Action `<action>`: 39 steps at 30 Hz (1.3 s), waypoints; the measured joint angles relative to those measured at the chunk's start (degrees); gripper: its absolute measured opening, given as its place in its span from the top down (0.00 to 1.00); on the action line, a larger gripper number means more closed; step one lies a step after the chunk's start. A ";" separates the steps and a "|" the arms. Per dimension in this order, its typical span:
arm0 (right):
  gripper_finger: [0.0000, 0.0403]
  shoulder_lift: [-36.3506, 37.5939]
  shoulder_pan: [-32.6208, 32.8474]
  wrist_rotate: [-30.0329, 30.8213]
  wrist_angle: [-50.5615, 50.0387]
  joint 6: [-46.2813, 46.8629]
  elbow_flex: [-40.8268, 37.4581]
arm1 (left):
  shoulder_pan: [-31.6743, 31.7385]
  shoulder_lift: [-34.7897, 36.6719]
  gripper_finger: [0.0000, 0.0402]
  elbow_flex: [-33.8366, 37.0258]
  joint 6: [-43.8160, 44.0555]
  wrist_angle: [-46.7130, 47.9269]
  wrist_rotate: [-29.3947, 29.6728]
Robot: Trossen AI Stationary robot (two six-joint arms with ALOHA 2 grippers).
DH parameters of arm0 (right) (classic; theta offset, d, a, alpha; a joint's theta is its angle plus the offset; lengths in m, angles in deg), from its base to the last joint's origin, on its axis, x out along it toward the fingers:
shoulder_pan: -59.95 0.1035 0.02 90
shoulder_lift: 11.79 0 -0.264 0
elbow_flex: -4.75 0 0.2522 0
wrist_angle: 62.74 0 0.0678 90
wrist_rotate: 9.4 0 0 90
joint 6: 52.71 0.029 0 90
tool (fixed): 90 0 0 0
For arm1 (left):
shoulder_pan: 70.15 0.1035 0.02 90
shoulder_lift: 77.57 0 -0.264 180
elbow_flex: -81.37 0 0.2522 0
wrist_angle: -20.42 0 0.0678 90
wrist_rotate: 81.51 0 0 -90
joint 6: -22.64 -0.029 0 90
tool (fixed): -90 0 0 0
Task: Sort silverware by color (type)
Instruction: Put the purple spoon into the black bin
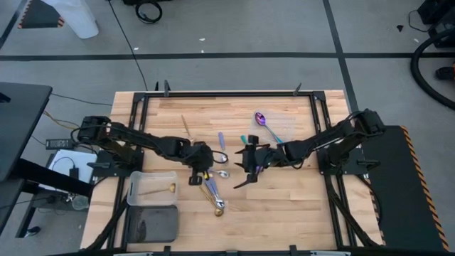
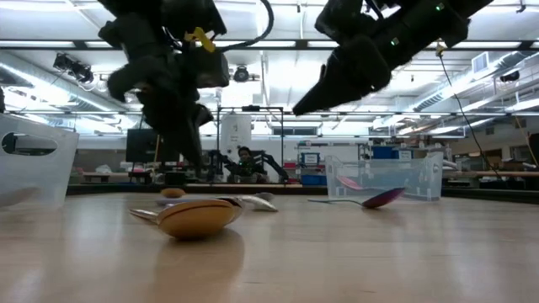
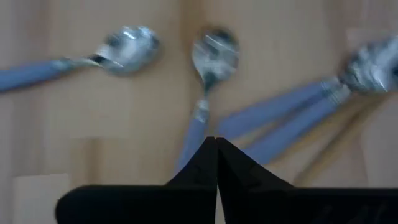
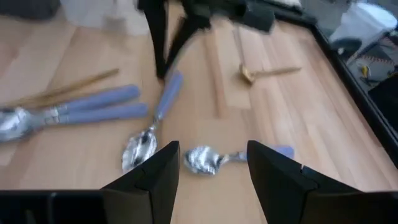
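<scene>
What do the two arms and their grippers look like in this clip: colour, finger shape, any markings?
Both arms are dark, near black, built of jointed segments. The left gripper has two black fingers tapering to flat wedge tips. The right gripper has two black, slab-like fingers with angled ends. In the low view a small yellow tag sits on the left arm.

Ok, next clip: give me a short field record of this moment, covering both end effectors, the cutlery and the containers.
left end effector: shut, its tips on a lavender handle of a silver spoon; grip unclear
right end effector: open, empty, above another silver spoon
loose pile: lavender-handled spoons and gold pieces at table centre
purple spoon: lying apart, on the table's far right part
clear tray: holds one gold spoon
second tray: contents unclear
</scene>
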 joint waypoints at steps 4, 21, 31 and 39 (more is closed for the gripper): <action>0.51 0.69 -1.11 -2.66 1.42 -0.48 0.02 | 0.04 -1.08 0.90 -0.01 2.51 -1.38 2.68; 0.51 0.58 -2.20 -8.34 2.39 0.37 0.00 | -0.21 -10.11 0.67 -0.38 0.44 -1.54 2.81; 0.51 0.58 -2.18 -9.24 2.26 1.55 0.00 | -0.36 -11.92 0.84 -0.70 -1.21 1.74 2.63; 0.51 0.58 -2.18 -9.35 1.77 2.45 0.00 | -0.23 -12.04 0.87 -0.78 -2.17 1.89 2.69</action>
